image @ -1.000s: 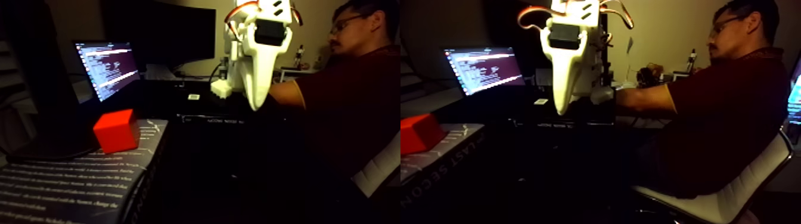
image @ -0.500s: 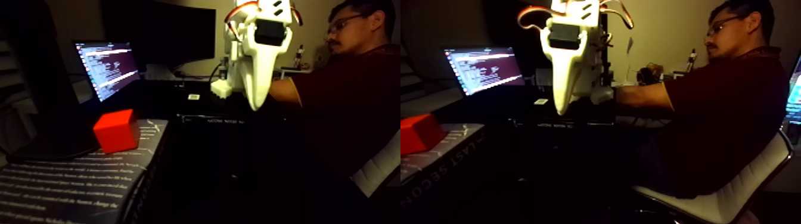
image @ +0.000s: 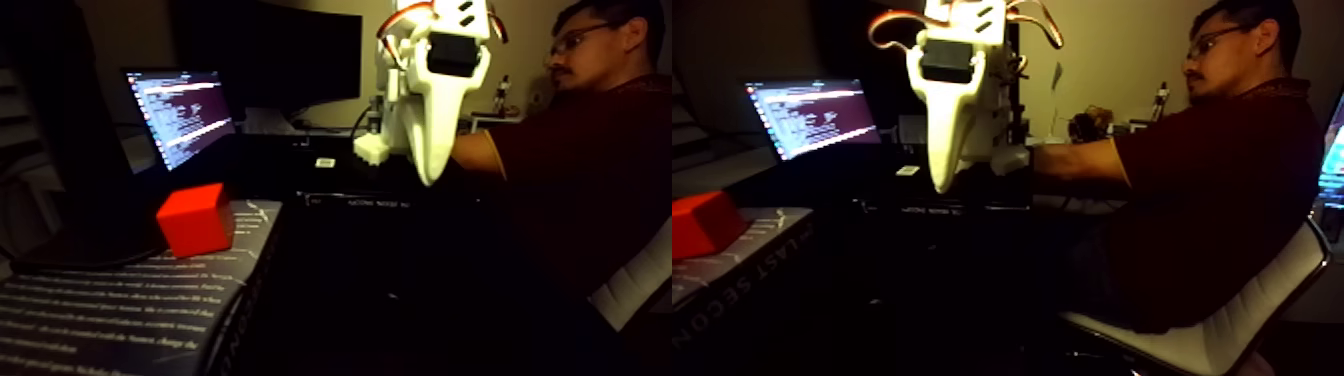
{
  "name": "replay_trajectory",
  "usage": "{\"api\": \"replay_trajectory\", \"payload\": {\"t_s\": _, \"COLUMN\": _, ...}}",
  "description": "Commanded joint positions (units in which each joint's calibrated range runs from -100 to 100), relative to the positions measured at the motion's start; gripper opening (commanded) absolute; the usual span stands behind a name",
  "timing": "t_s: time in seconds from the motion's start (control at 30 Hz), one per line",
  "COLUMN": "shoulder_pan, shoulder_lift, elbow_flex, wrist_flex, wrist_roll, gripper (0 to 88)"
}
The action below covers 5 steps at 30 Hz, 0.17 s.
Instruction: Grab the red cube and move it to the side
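White gripper (image: 432, 178) hangs high in the dim scene, its fingers drawn together into one narrow downward point with nothing between them. Below it and off to its left in the left half of the fixed view, well apart, the red cube (image: 195, 219) sits on a dark book (image: 120, 310) printed with pale text. Behind the gripper, a lit laptop (image: 180, 113) glows, and a seated person (image: 585, 150) is to its right.
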Motion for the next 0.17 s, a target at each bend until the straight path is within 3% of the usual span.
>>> {"api": "replay_trajectory", "payload": {"t_s": 0.0, "shoulder_pan": 0.41, "shoulder_lift": 0.08, "elbow_flex": -0.09, "wrist_flex": -0.13, "wrist_roll": 0.02, "gripper": 0.6}}
{"api": "replay_trajectory", "payload": {"t_s": 0.13, "shoulder_pan": 0.41, "shoulder_lift": 0.08, "elbow_flex": -0.09, "wrist_flex": -0.13, "wrist_roll": 0.02, "gripper": 0.6}}
